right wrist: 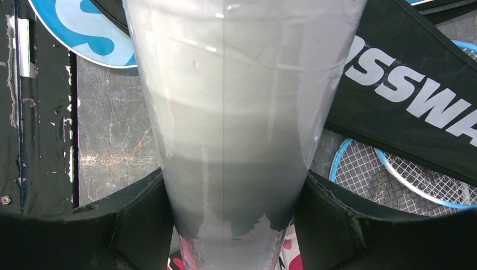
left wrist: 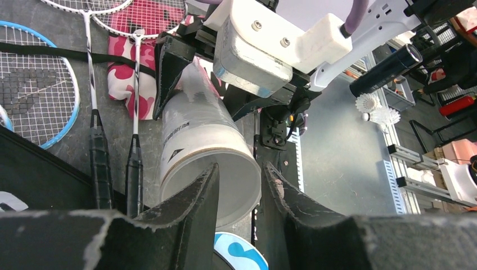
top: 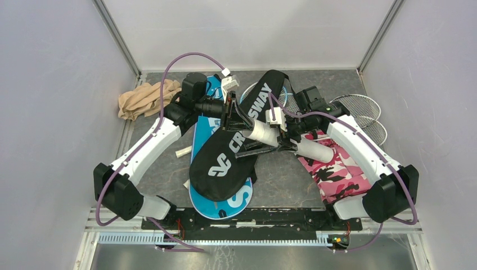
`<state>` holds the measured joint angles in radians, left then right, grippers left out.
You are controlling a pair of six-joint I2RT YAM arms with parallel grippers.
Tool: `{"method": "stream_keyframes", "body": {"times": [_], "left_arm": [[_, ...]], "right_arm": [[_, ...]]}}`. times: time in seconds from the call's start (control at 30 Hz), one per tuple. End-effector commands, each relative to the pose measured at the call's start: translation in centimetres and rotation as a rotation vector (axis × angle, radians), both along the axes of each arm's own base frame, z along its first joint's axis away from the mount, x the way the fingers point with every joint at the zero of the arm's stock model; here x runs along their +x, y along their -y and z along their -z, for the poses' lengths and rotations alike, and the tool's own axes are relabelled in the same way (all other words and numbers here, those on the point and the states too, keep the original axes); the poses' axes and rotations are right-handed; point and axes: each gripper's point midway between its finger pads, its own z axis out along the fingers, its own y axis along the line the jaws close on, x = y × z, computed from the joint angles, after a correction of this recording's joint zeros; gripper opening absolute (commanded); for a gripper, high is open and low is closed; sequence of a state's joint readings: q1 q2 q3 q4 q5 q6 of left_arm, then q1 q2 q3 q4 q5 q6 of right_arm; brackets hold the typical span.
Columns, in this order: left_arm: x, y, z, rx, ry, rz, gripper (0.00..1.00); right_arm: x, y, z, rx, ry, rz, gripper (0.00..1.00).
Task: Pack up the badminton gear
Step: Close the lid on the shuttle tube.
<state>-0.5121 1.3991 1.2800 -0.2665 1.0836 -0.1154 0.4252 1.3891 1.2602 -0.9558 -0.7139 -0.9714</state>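
Observation:
My right gripper (top: pixel 286 134) (right wrist: pixel 234 175) is shut on the long white tube (top: pixel 261 132) (right wrist: pixel 236 84) and holds it tilted above the covers. My left gripper (top: pixel 239 115) (left wrist: pixel 241 167) is open right at the tube's (left wrist: pixel 197 129) near end, with nothing between its fingers. The black CROSSWAY cover (top: pixel 236 146) (right wrist: pixel 410 90) lies slantwise over the blue SPORT cover (top: pixel 225 205) (right wrist: pixel 84 28). A blue racket (left wrist: pixel 34 84) (right wrist: pixel 394 169) and silver rackets (top: pixel 360 109) (left wrist: pixel 135 17) lie at the back right. Two white shuttlecocks (left wrist: pixel 377 109) show far off in the left wrist view.
A tan cloth bundle (top: pixel 143 98) lies at the back left. A pink camouflage cloth (top: pixel 337 169) is spread under the right arm. A small white piece (top: pixel 184 152) lies left of the blue cover. Walls close in both sides and the back.

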Motion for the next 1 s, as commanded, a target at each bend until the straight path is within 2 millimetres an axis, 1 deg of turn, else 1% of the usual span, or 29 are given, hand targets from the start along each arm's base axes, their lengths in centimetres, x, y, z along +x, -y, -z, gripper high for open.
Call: {"method": "stream_keyframes", "body": {"times": [0.0, 0.23, 0.43, 0.67, 0.73, 0.8, 0.9, 0.97], "left_arm": [[0.8, 0.5, 0.0, 0.002, 0.048, -0.008, 0.41], [0.2, 0.8, 1.6, 0.029, 0.032, 0.008, 0.41], [-0.3, 0.6, 1.6, 0.024, 0.028, 0.024, 0.44], [-0.5, -0.1, 1.7, 0.024, 0.044, 0.008, 0.48], [-0.5, -0.5, 1.4, 0.019, 0.054, 0.002, 0.50], [-0.3, -0.9, 0.7, 0.008, 0.071, -0.010, 0.54], [0.5, -2.0, -1.2, -0.009, 0.119, -0.050, 0.62], [1.6, -3.1, -2.6, 0.001, 0.168, -0.112, 0.69]], "right_arm": [[0.0, -1.5, -2.4, 0.079, 0.066, -0.054, 0.10], [-0.2, -2.0, -3.4, 0.112, 0.066, -0.063, 0.10], [-0.1, -2.0, -3.8, 0.123, 0.082, -0.054, 0.08], [1.2, -1.7, -4.5, 0.125, 0.123, 0.016, 0.07], [1.5, -1.7, -4.5, 0.120, 0.128, 0.032, 0.07], [1.8, -1.5, -4.4, 0.110, 0.128, 0.050, 0.07], [2.6, -1.3, -4.3, 0.094, 0.132, 0.094, 0.07], [3.2, -1.1, -4.6, 0.091, 0.143, 0.131, 0.07]]}}
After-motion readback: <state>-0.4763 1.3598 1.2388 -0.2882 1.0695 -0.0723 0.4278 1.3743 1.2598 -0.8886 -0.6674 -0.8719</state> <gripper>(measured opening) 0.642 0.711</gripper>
